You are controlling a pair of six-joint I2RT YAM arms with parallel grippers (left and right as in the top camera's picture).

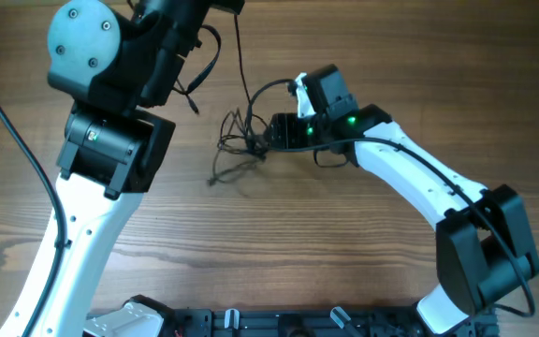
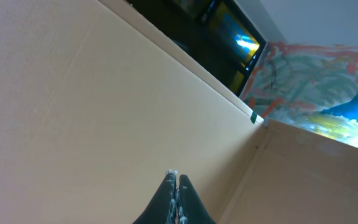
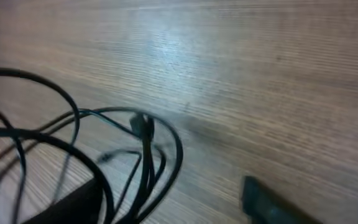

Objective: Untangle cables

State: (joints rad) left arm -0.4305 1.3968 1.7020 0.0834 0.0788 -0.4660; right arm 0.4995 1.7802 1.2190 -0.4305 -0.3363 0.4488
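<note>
The cables hang as a loose tangle of thin black wires above the wooden table, just left of my right gripper. In the right wrist view the loops lie between and left of its spread fingers, which are open around them. One strand rises straight from the tangle to my left gripper at the top edge. The left gripper is raised, and in its wrist view its fingers are pressed together, pointing at a wall. The strand itself does not show there.
Another thin black wire with a plug end hangs beside the left arm. The right arm reaches in from the lower right. Bare wooden table lies in front of the tangle.
</note>
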